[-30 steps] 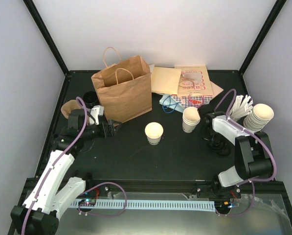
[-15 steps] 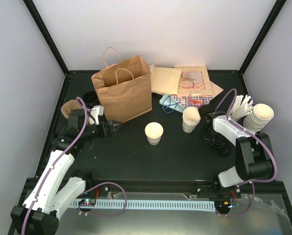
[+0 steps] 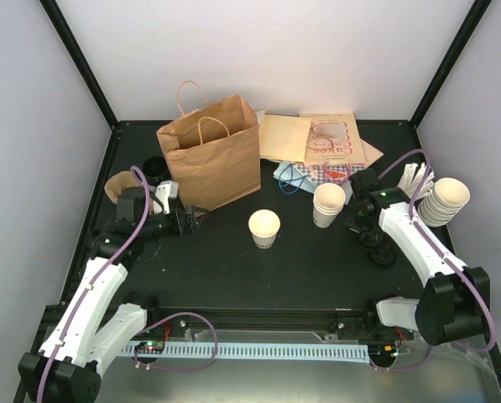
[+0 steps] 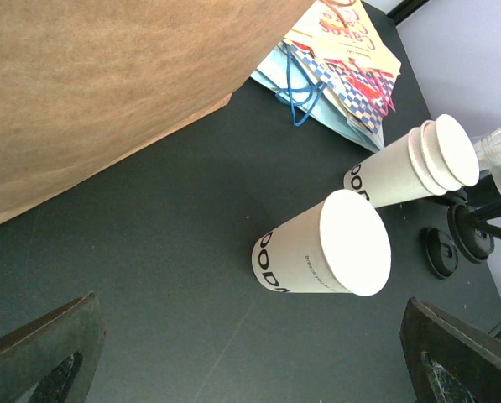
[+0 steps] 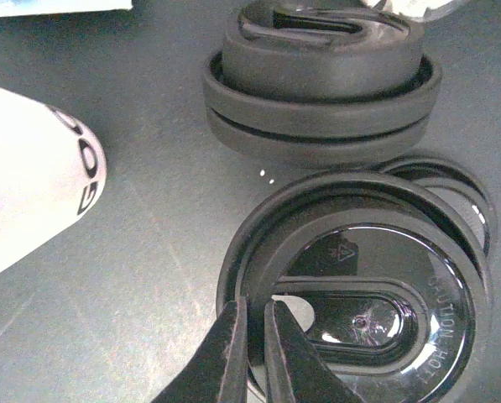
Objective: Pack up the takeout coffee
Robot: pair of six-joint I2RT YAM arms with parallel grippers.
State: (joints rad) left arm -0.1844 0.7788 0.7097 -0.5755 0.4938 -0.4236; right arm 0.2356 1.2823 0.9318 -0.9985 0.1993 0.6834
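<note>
The takeout coffee (image 3: 264, 227) is a lidless cream paper cup standing upright mid-table, seen in the left wrist view too (image 4: 326, 248). My left gripper (image 3: 198, 217) hovers to its left beside the brown paper bag (image 3: 210, 159), wide open with nothing between its fingers (image 4: 40, 353). My right gripper (image 5: 254, 336) is shut on the near rim of a loose black lid (image 5: 359, 311), one finger inside the rim and one outside. From above, that gripper (image 3: 366, 228) sits right of the nested cups (image 3: 328, 204).
A stack of black lids (image 5: 321, 92) lies just beyond the gripped lid, and another lid peeks from under it. More nested cups (image 3: 446, 200) stand at the far right. Flat printed paper bags (image 3: 317, 143) lie at the back.
My right gripper has closed on the lid's rim, and the right arm's elbow has swung out to the right. The left arm and the cup have not moved.
</note>
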